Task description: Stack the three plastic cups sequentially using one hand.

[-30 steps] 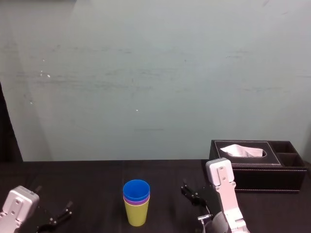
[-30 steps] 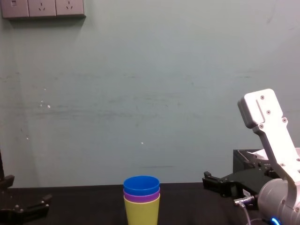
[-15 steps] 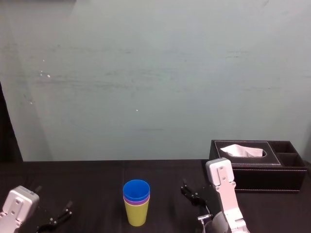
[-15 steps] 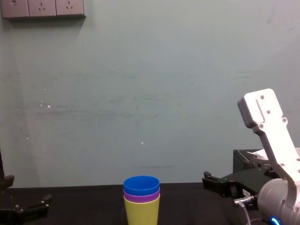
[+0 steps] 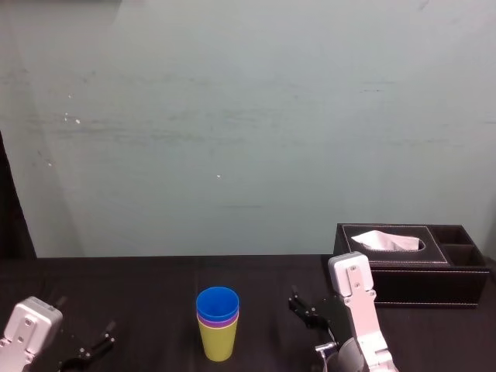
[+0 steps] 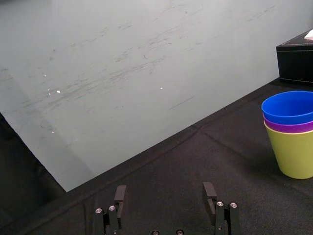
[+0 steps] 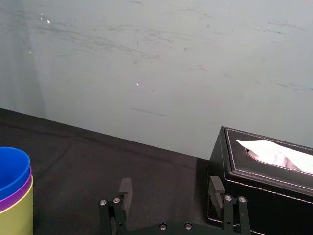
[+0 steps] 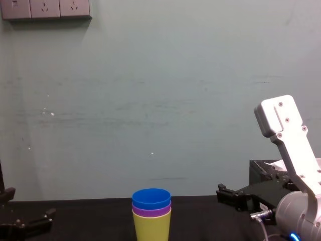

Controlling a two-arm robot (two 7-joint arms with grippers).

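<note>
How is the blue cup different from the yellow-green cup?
The blue cup is nested on top; the yellow-green cup is at the bottom, on the black table. The blue cup shows just its rim and inside; the yellow-green cup shows most of its wall. Both stand upright, mouths up.

Right pincer [image 7: 170,188]: fingers spread apart, nothing between them, low over black worktop [image 7: 98,156]. Upright nested stack off to one side: blue cup [image 7: 12,166] inside purple cup [image 7: 20,194] inside yellow-green cup [image 7: 17,215]. Black tissue box [image 7: 254,196] near one finger, white tissue [image 7: 279,156] poking out. Pale wall [image 7: 146,73] behind.
</note>
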